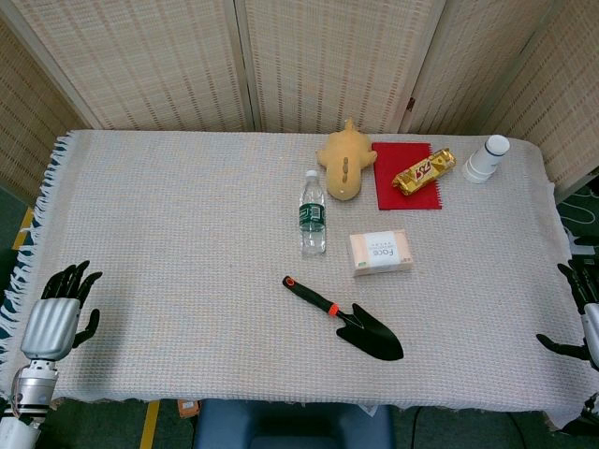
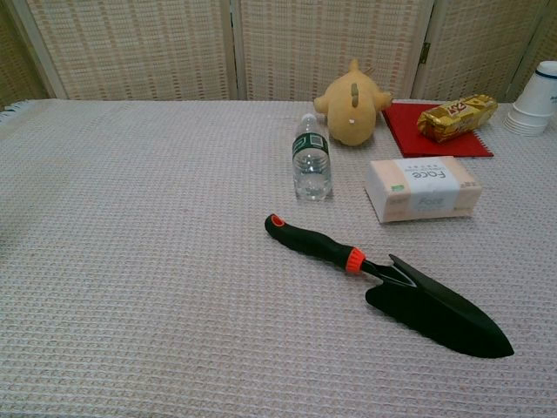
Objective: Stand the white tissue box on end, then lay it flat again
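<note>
The white tissue box point(image 1: 381, 253) point(image 2: 422, 188) lies flat on the woven tablecloth, right of centre, its printed top facing up. My left hand point(image 1: 58, 313) hangs at the table's near left corner, fingers spread and holding nothing, far from the box. My right hand point(image 1: 582, 313) shows only partly at the right edge of the head view, fingers apart and empty, well to the right of the box. Neither hand appears in the chest view.
A black trowel with an orange-tipped handle point(image 1: 346, 320) point(image 2: 387, 284) lies just in front of the box. A water bottle point(image 1: 313, 214) point(image 2: 311, 158) stands to its left. Behind are a yellow plush toy point(image 1: 344, 161), a red notebook point(image 1: 408, 178) bearing a gold snack pack point(image 1: 424, 171), and white cups point(image 1: 487, 158).
</note>
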Tool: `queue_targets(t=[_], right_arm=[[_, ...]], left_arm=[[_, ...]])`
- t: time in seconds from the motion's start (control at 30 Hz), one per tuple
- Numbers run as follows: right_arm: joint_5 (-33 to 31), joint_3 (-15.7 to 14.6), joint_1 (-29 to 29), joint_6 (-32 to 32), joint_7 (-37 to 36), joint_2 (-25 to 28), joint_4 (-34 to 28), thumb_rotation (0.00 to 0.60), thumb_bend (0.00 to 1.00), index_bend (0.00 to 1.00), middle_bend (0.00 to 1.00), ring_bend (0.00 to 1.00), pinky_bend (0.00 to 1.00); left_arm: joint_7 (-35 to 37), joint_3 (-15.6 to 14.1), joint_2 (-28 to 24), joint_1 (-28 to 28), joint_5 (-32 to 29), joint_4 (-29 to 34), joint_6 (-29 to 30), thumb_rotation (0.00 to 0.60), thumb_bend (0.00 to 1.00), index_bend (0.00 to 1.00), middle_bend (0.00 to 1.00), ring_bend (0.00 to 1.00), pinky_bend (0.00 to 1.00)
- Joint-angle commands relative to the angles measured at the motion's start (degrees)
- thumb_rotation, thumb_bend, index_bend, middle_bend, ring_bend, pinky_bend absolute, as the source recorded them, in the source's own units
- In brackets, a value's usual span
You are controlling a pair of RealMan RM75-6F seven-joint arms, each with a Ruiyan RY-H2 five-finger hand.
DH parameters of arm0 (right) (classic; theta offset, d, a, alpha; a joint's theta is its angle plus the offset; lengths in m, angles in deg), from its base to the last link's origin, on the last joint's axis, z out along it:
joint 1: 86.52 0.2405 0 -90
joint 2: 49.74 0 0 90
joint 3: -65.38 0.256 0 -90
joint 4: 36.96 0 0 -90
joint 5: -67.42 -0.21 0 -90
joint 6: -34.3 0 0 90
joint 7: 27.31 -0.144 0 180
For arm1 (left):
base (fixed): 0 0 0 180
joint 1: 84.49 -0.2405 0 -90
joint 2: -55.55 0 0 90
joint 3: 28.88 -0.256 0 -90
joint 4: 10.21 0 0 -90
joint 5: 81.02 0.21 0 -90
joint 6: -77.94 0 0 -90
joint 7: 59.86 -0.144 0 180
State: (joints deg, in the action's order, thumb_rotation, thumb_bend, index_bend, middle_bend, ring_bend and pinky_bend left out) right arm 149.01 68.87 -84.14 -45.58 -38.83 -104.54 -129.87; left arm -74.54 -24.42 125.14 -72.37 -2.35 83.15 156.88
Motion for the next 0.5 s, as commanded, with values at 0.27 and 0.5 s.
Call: queue_targets(t=[0.27, 0.5], right_arm=[[-0.4, -0.2, 0.2, 0.8, 0.9, 0.1, -0.5, 0.600, 0.00, 0.00, 0.00, 0.00, 0.00], [-1.5, -0.5, 1.1, 3.1, 3.8, 0.0, -2.3, 0.600, 0.00, 0.00, 0.00, 0.00, 0.00]], left_arm=[[-0.5, 0.0, -0.2, -0.1, -0.2, 0.4, 0.1, 0.600, 0.49, 0.16, 0.00, 0.00, 0.09], [0.6, -0.2, -0.8, -0.1, -0.2, 1.3, -0.4, 0.600, 0.49, 0.16, 0.00, 0.00, 0.09]])
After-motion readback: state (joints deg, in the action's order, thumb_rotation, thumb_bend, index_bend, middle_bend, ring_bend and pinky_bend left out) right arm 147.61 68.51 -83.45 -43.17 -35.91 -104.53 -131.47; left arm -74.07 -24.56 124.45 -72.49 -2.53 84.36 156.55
